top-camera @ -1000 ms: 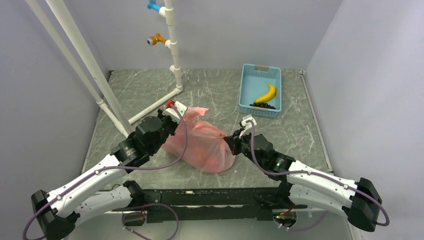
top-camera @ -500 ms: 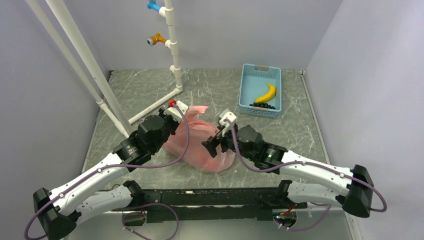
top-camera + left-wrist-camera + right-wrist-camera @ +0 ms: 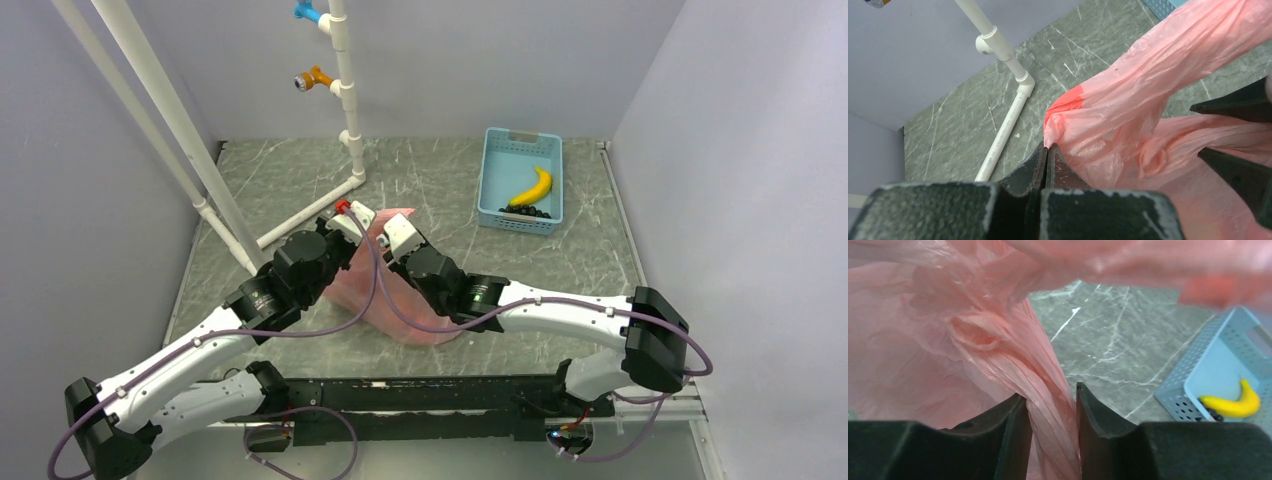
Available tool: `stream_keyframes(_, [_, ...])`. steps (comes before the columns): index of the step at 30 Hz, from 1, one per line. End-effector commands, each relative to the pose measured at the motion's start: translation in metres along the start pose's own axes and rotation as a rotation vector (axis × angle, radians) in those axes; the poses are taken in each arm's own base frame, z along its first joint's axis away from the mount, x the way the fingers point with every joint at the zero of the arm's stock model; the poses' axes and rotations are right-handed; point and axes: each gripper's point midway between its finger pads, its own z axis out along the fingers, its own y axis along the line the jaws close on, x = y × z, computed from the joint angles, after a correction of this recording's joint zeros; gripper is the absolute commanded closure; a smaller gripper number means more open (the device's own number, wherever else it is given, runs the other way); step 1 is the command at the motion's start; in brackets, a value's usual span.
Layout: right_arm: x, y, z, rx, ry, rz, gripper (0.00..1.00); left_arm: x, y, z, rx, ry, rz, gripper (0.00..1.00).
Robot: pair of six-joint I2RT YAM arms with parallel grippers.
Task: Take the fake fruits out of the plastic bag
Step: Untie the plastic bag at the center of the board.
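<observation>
The pink plastic bag (image 3: pixel 415 322) lies crumpled on the table between my arms. My left gripper (image 3: pixel 1047 146) is shut on a pinched edge of the plastic bag (image 3: pixel 1148 75), near its red-tinted corner. My right gripper (image 3: pixel 1050 392) reaches over the bag's top, close to the left one (image 3: pixel 352 214). Its jaws stand partly apart, with a twisted strand of the plastic bag (image 3: pixel 1045 390) running between them. The strand touches one finger (image 3: pixel 1013 415). The fake fruits are hidden inside the bag.
A blue basket (image 3: pixel 497 170) stands at the back right, with a yellow banana (image 3: pixel 532 187) and a small black grape bunch (image 3: pixel 525 211) in it. The basket (image 3: pixel 1198 380) also shows in the right wrist view. A white pipe frame (image 3: pixel 345 150) rises at the back left.
My right arm has swung left from the bag's right side to its top, beside the left gripper. Its jaws opened on the way and now straddle a bag strand. The left arm stayed put.
</observation>
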Motion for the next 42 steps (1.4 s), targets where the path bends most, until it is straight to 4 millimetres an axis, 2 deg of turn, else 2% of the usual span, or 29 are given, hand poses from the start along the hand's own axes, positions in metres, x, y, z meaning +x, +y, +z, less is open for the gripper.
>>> stream_keyframes(1, [-0.038, -0.025, -0.007, 0.112, -0.091, 0.051, 0.65, -0.025, 0.011, -0.004, -0.031, -0.078, -0.036, 1.0])
stream_keyframes(6, [-0.048, -0.043, -0.029, 0.128, -0.152, 0.117, 0.65, -0.027, 0.012, -0.005, -0.031, -0.086, -0.037, 1.0])
stream_keyframes(12, [-0.049, -0.075, -0.057, 0.153, -0.186, 0.227, 0.87, -0.029, 0.014, -0.007, -0.038, -0.095, -0.043, 1.0])
stream_keyframes(16, [-0.045, -0.097, -0.076, 0.153, -0.208, 0.337, 0.93, -0.03, 0.016, -0.009, -0.044, -0.104, -0.05, 1.0])
stream_keyframes(18, [-0.037, -0.104, -0.084, 0.131, -0.213, 0.399, 0.99, -0.03, 0.017, -0.011, -0.051, -0.111, -0.054, 1.0])
stream_keyframes(21, [-0.027, -0.116, -0.094, 0.106, -0.239, 0.511, 1.0, -0.032, 0.02, -0.013, -0.062, -0.122, -0.06, 1.0])
stream_keyframes(23, [-0.029, -0.113, -0.1, 0.05, -0.276, 0.547, 1.0, -0.032, 0.02, -0.015, -0.06, -0.122, -0.064, 1.0])
stream_keyframes(26, [-0.048, -0.095, -0.106, -0.086, -0.331, 0.517, 1.0, -0.04, 0.015, -0.024, -0.002, -0.145, -0.104, 1.0])
stream_keyframes(30, [-0.068, -0.077, -0.109, -0.21, -0.338, 0.45, 1.0, -0.044, 0.004, -0.043, 0.089, -0.112, -0.269, 0.99])
stream_keyframes(32, [-0.072, -0.071, -0.111, -0.247, -0.345, 0.432, 1.0, -0.039, -0.008, -0.056, 0.159, -0.055, -0.373, 0.86])
stream_keyframes(35, [-0.071, -0.064, -0.113, -0.288, -0.357, 0.416, 1.0, -0.035, -0.021, -0.083, 0.243, 0.017, -0.554, 0.45])
stream_keyframes(38, [-0.067, -0.059, -0.11, -0.306, -0.35, 0.403, 1.0, -0.041, -0.033, -0.109, 0.353, 0.038, -0.671, 0.15])
stream_keyframes(40, [-0.064, -0.056, -0.109, -0.316, -0.345, 0.396, 1.0, -0.048, -0.041, -0.122, 0.423, 0.033, -0.708, 0.05])
stream_keyframes(42, [-0.063, -0.052, -0.108, -0.335, -0.342, 0.389, 1.0, -0.054, -0.044, -0.128, 0.462, 0.023, -0.722, 0.01])
